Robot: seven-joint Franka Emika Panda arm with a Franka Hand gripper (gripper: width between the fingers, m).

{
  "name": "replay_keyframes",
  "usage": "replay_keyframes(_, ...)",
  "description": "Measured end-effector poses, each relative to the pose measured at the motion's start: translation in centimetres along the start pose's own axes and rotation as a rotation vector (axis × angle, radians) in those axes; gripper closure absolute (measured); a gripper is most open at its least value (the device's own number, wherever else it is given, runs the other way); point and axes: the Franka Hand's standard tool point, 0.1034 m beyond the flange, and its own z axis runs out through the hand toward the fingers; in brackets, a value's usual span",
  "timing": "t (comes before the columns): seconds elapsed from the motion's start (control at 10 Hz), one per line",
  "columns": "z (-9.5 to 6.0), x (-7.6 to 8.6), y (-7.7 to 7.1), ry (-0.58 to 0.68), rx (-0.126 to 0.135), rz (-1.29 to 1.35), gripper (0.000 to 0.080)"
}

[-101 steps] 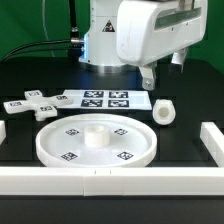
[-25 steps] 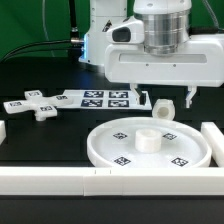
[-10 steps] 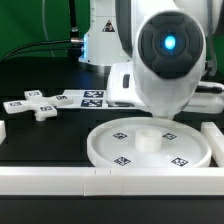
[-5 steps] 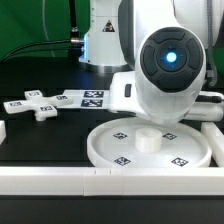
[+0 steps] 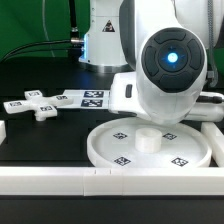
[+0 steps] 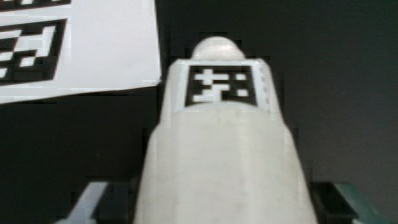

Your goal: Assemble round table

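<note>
The arm (image 5: 168, 62) fills the upper right of the exterior view. Its rounded housing with a glowing blue light hangs over the far rim of the large disc (image 5: 105, 150) and hides whatever lies behind it. The disc lies flat on the black table (image 5: 40, 140), rim upward, with several square tags on its floor and the raised hub (image 5: 148, 138) at its centre.

Long white bars (image 5: 60, 180) run along the near side of the disc, just beside its rim, and another bar stands at the exterior view's right of it. Beyond the disc, toward the exterior view's left, lies the marker board (image 5: 88, 98), partly covered by the arm. Farther to the left, well apart from the disc, the cross-shaped piece (image 5: 30, 105) lies flat with its tags upward.

The short cylinder (image 6: 222, 130) shows only in the wrist view. It is a white body with one tag facing the camera, its far end near a corner of the marker board (image 6: 71, 50). Its place relative to the disc cannot be read, because the arm hides it in the exterior view.

The gripper (image 6: 217, 196) straddles this cylinder, with one dark finger on each side of it. The fingers (image 6: 103, 200) are blurred at the picture's edge, so whether they press on the cylinder or stand just clear of it cannot be told.
</note>
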Motion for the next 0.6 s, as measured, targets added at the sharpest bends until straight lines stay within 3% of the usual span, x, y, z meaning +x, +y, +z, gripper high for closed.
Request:
replay_keyframes(0.3,-1.0,-0.8,-0.1,-0.002,-0.003,-0.011,0.0392)
replay_keyframes(0.6,-4.9,-3.5,0.7,-0.017,-0.001,-0.055,0.0392)
